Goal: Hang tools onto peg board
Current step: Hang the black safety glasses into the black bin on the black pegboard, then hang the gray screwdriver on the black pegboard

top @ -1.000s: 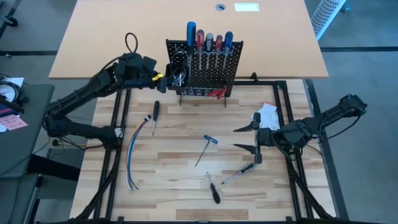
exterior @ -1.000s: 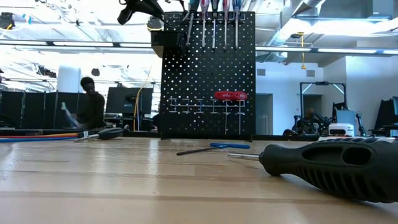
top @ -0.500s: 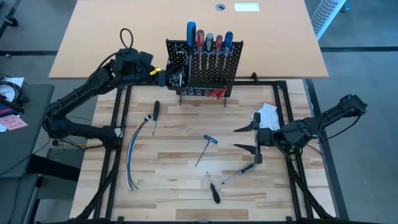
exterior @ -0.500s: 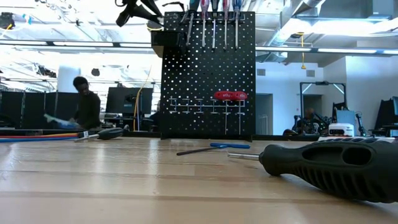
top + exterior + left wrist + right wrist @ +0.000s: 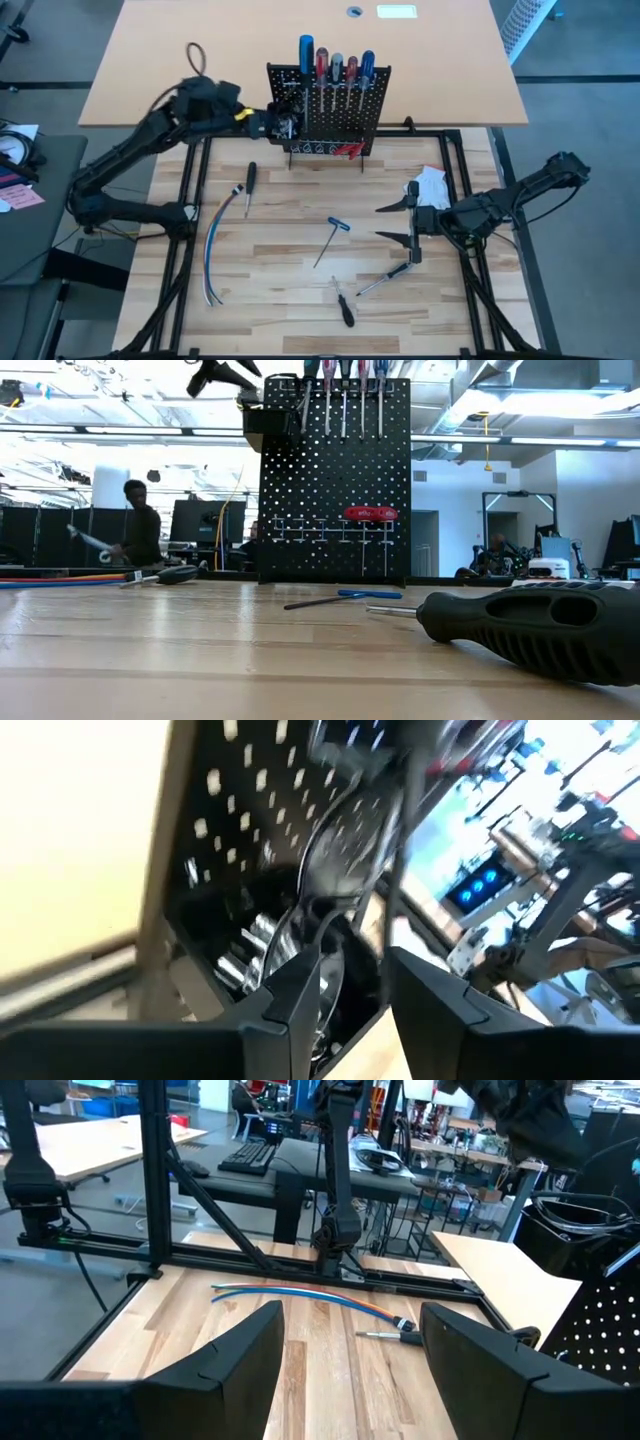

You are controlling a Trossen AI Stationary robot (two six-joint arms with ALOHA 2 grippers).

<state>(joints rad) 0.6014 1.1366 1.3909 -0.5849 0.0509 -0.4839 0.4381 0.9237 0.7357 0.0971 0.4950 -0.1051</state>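
We see the left gripper (image 5: 272, 121) at the upright black perforated peg board's (image 5: 340, 120) nine-o'clock bin, fingers parted, gripping nothing visible. The right gripper (image 5: 393, 224) waits partly open, empty.

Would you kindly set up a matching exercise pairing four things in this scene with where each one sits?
Things:
1. red-handled pliers
2. white glove
3. bundle of loose cables
4. left gripper

Places:
A. lying on the table, on the left arm's side
B. at the bin on the peg board's side
C. hanging low on the peg board's front
D. on the table beside the right gripper

Pairs: 1-C, 2-D, 3-A, 4-B
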